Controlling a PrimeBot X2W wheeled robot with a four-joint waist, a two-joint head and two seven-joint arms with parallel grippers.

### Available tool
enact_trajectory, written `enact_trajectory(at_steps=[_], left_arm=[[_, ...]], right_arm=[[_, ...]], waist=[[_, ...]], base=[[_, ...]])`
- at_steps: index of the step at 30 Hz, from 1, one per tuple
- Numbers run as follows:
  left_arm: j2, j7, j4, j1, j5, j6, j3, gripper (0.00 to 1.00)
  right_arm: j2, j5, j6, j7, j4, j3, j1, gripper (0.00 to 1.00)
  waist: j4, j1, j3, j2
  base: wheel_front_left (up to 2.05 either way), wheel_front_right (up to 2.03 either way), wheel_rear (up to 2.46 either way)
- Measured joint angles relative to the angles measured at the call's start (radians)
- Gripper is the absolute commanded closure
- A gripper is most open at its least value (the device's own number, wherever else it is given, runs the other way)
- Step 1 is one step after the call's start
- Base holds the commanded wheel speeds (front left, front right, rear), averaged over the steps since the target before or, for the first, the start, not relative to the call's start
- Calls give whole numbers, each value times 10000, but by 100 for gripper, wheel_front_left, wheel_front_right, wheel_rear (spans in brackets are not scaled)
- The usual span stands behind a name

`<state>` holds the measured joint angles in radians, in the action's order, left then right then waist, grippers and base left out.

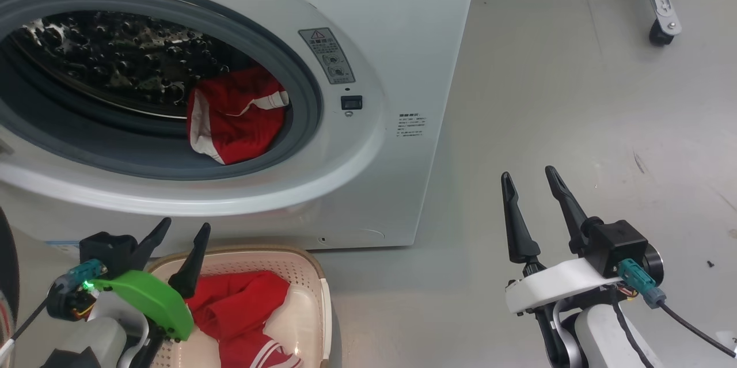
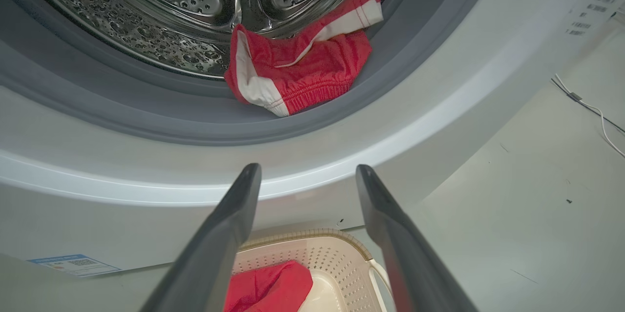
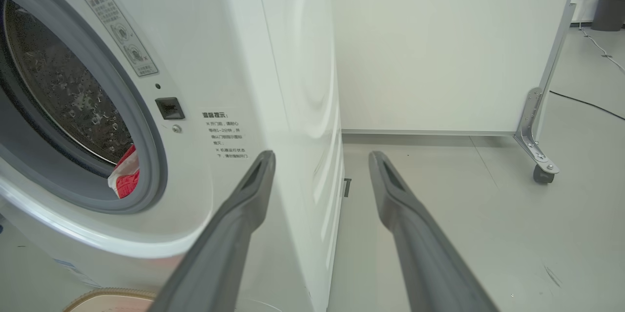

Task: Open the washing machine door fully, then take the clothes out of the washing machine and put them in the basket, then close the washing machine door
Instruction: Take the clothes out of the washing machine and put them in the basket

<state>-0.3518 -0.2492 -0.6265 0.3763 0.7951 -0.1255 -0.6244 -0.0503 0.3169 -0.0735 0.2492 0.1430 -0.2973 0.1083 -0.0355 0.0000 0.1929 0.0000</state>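
**Door open, one red piece left in the drum, one in the basket**

- The washing machine (image 1: 403, 40) stands with its round mouth uncovered. Its grey rubber ring (image 1: 86, 155) and perforated steel drum (image 2: 195, 4) are fully exposed.
- A red garment (image 1: 236, 114) with white bands lies crumpled at the right side of the mouth. It rests on the drum's lower lip and laps onto the rubber ring.
- The basket (image 1: 314, 281), cream with a brown rim, sits on the floor touching or just short of the machine's front, below the mouth. A second red garment (image 1: 242, 304) with white stripes lies bunched inside it.
- The left gripper (image 1: 186, 223) hangs over the basket's far-left corner, in front of the machine and below the mouth. Its fingers are spread and nothing is between them. In the left wrist view they point up toward the garment in the drum.
- The right gripper (image 1: 527, 172) is off the machine's right front corner, over bare floor (image 1: 576, 126). Its fingers are spread wide and it holds nothing. In the right wrist view they straddle that corner edge without touching it.
- On the machine's front, right of the mouth, are a warning label (image 1: 326, 55) and a dark latch socket (image 1: 351, 102).
- A white panel (image 3: 439, 43) on a caster (image 1: 661, 34) stands behind and to the right of the machine.
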Motion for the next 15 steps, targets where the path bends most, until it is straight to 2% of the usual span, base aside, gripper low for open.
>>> enact_trajectory(at_steps=[15], left_arm=[[-10,0,1870,-654,-477,21,2046,0]], right_arm=[[4,15,263,0,-21,232,-447,0]], waist=[[589,0,-769,0]], base=[[0,0,0]])
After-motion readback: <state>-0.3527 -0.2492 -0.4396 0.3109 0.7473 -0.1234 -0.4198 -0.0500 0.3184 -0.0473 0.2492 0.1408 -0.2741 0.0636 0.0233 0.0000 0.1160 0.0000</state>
